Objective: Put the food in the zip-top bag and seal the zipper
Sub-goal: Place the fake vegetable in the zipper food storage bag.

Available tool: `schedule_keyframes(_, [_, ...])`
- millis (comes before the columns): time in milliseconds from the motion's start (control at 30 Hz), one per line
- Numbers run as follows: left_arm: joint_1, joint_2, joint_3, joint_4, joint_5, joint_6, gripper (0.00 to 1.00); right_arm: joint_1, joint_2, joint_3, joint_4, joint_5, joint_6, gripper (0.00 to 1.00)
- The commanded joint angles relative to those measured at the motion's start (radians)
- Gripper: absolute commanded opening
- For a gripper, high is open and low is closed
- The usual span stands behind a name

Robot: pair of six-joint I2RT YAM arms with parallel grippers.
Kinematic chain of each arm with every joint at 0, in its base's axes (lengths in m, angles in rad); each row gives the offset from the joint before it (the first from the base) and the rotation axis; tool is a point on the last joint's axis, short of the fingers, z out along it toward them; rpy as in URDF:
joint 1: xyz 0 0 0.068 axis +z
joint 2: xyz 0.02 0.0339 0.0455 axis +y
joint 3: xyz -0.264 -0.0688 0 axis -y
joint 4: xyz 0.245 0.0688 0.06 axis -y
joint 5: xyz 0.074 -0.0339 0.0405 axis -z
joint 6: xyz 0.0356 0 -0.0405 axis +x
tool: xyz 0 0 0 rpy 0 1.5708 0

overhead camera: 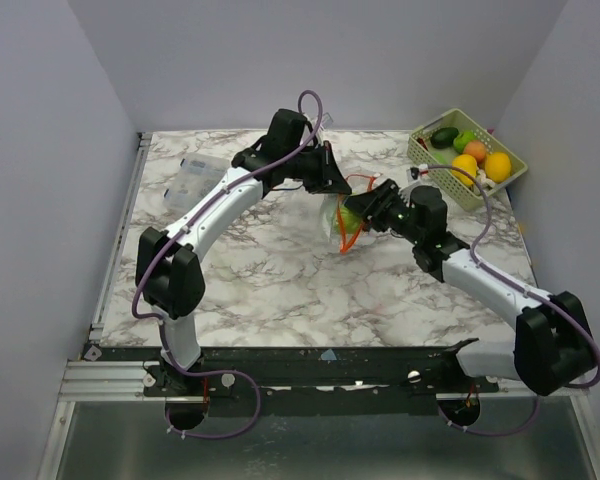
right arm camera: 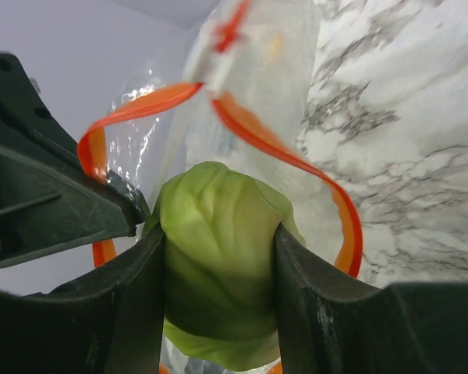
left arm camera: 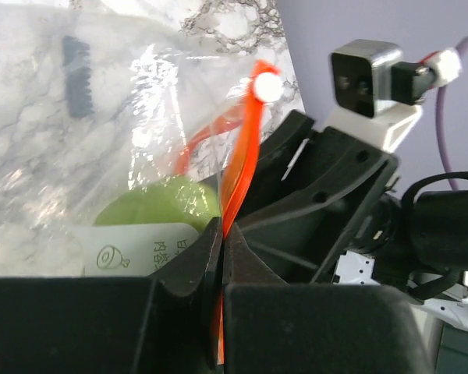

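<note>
The clear zip-top bag (overhead camera: 342,222) stands at the table's middle with its orange-red zipper (right arm camera: 288,152) open in a loop. My left gripper (left arm camera: 223,234) is shut on the zipper strip (left arm camera: 246,148) at the bag's mouth. My right gripper (right arm camera: 218,241) is shut on a light green cabbage-like toy (right arm camera: 218,257) and holds it in the bag's mouth; the same green toy shows through the plastic in the left wrist view (left arm camera: 152,206). In the top view the two grippers, left (overhead camera: 332,185) and right (overhead camera: 365,212), meet at the bag.
A pale green slatted basket (overhead camera: 428,138) at the back right holds several toy fruits, yellow (overhead camera: 497,166), orange and green. A clear lidded box (overhead camera: 195,178) lies at the back left. Grey walls enclose the table.
</note>
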Motion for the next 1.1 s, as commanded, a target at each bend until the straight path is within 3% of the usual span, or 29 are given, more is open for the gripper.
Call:
schedule_keyframes(0, [-0.006, 0.002, 0.037, 0.001, 0.020, -0.012, 0.00, 0.040, 0.066, 0.003, 0.187, -0.169, -0.038, 0.01])
schedule_keyframes(133, [-0.009, -0.011, 0.013, 0.035, 0.075, -0.042, 0.00, 0.040, 0.071, 0.034, 0.022, 0.067, -0.112, 0.01])
schedule_keyframes(200, [-0.010, -0.020, -0.007, 0.056, 0.088, -0.060, 0.00, 0.037, 0.067, 0.047, -0.050, 0.177, -0.089, 0.21])
schedule_keyframes(300, [-0.008, -0.026, -0.007, 0.047, 0.063, -0.050, 0.00, 0.036, 0.068, 0.082, -0.040, 0.115, -0.134, 0.54])
schedule_keyframes(433, [0.016, -0.020, -0.006, 0.049, 0.054, -0.082, 0.00, 0.037, 0.072, 0.144, -0.131, 0.042, -0.184, 0.81])
schedule_keyframes(500, [0.028, -0.018, -0.022, 0.084, 0.078, -0.118, 0.00, 0.037, 0.060, 0.175, -0.201, 0.033, -0.239, 0.90])
schedule_keyframes(800, [0.045, -0.018, -0.031, 0.133, 0.116, -0.192, 0.00, 0.037, 0.003, 0.356, -0.502, 0.099, -0.454, 0.96])
schedule_keyframes(1067, [0.046, -0.044, -0.044, 0.151, 0.108, -0.225, 0.00, 0.036, -0.052, 0.357, -0.626, 0.319, -0.501, 0.96])
